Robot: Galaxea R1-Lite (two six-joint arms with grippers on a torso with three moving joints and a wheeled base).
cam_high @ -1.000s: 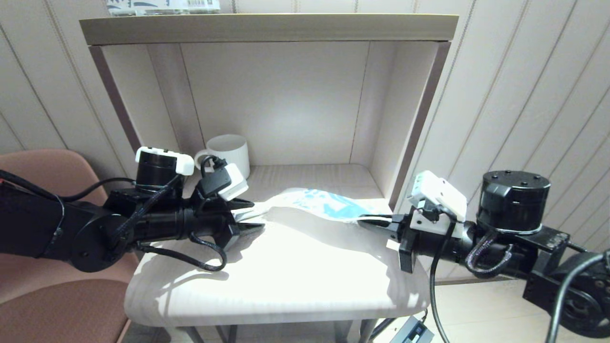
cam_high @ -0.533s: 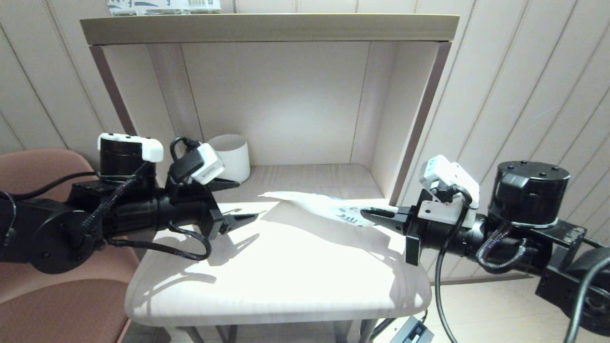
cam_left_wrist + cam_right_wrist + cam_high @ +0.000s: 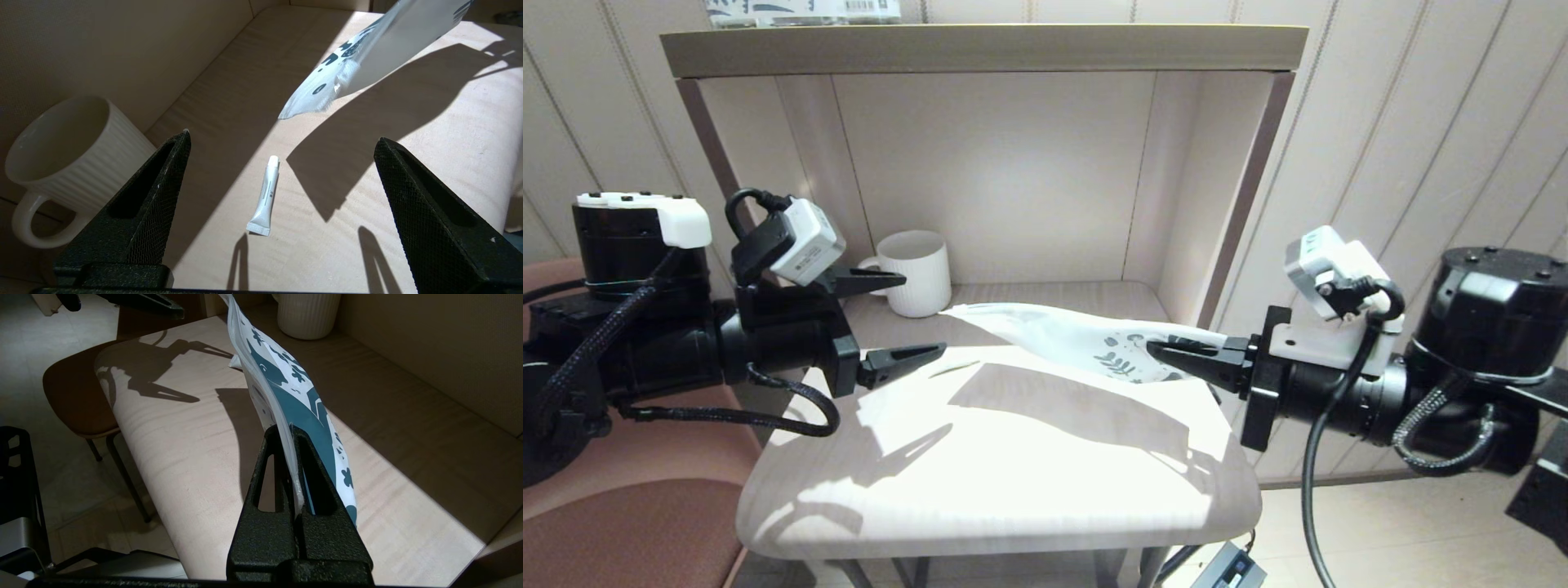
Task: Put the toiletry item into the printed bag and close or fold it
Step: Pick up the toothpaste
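White plastic leaf-printed bag [image 3: 1086,347] hangs pinched in my right claw [image 3: 1176,353]; I'd centre my spread left claw [image 3: 907,314] over the thin white tube [image 3: 264,197] on the desk [image 3: 1013,465].

No text, brand, number or sign could be read in any view. The printed package [image 3: 800,11] at the upper left of the head view carried dark markings and what looked like a barcode strip, all too small to read. The toiletry item [image 3: 264,197] bore two small dark marks, illegible. The printed bag [image 3: 286,388] showed only a leaf and flower pattern, no lettering.
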